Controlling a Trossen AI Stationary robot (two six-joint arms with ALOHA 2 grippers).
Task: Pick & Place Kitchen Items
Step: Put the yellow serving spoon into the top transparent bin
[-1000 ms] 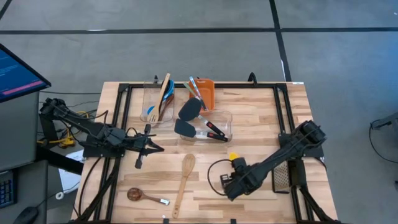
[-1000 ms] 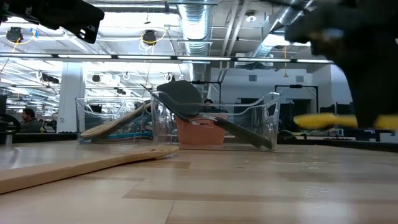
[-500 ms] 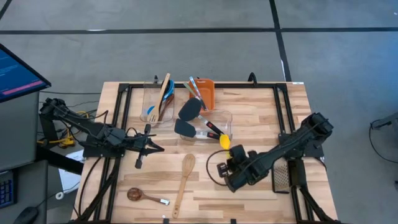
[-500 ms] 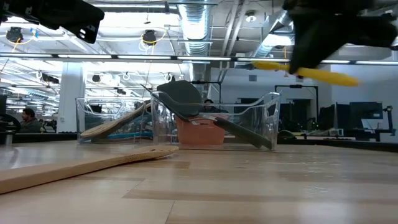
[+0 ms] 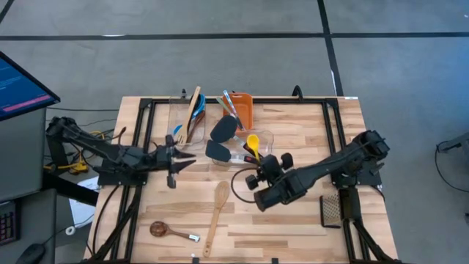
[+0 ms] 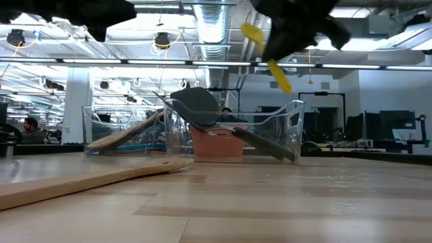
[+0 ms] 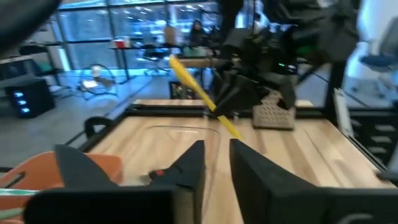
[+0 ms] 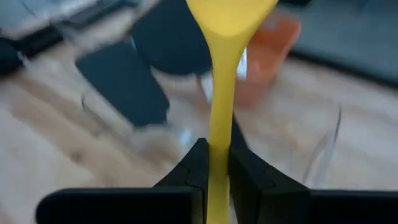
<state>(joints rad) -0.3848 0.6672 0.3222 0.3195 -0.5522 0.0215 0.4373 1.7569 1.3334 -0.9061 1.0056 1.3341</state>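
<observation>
One yellow spoon [image 8: 222, 93], bowl cut off - blurred

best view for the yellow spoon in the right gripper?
Right wrist view: the yellow spoon fills the frame, its handle pinched in the right gripper. The low view shows parts of the spoon tilted, high above the table. The left wrist view shows it from afar. In the high view its bowl and part of its handle show.

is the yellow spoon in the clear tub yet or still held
Held, not yet in. The right gripper is shut on the yellow spoon, carried in the air above the clear tub.
</observation>
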